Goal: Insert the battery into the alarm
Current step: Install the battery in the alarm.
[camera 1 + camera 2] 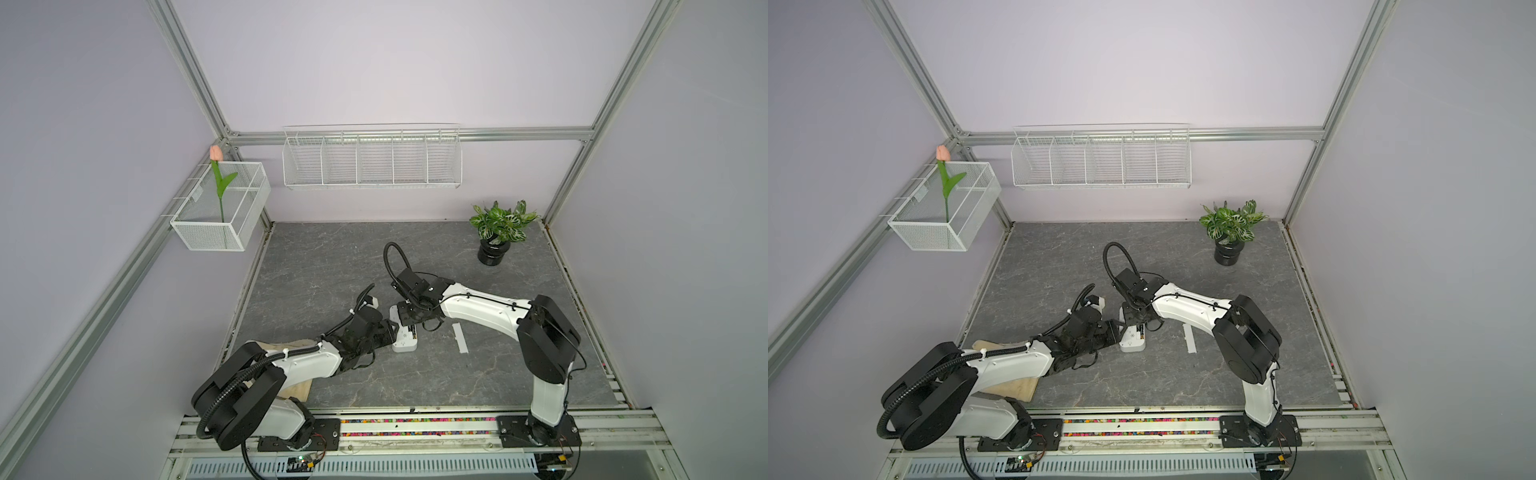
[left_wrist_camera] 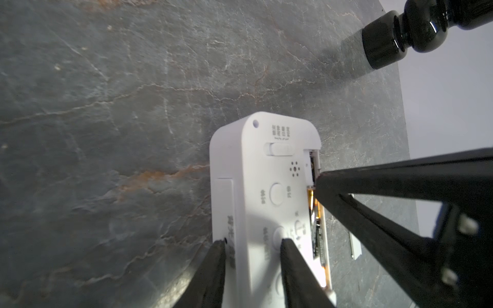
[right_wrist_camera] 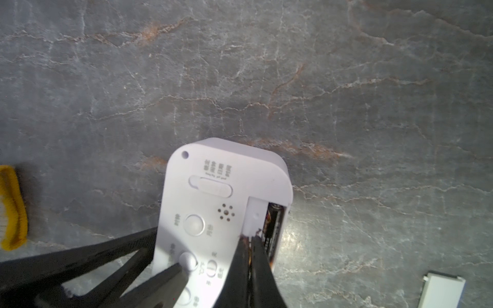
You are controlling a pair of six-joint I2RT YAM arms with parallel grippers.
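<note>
The white alarm (image 1: 405,338) (image 1: 1133,338) lies mid-table with its back up, buttons and open battery slot showing. In the left wrist view my left gripper (image 2: 252,241) is shut on the middle of the alarm (image 2: 256,186), one finger on its side and one on the back face. The black-and-gold battery (image 3: 273,226) (image 2: 316,234) lies inside the slot along the alarm's (image 3: 213,202) edge. My right gripper (image 3: 249,237) is shut, its joined tips pressed against the battery at the slot's inner wall. Nothing sits between its fingers.
A thin white cover strip (image 1: 460,337) (image 3: 442,290) lies on the table right of the alarm. A potted plant (image 1: 493,251) stands at the back right. A wooden board (image 1: 299,388) lies under the left arm. Wire baskets (image 1: 372,160) hang on the walls.
</note>
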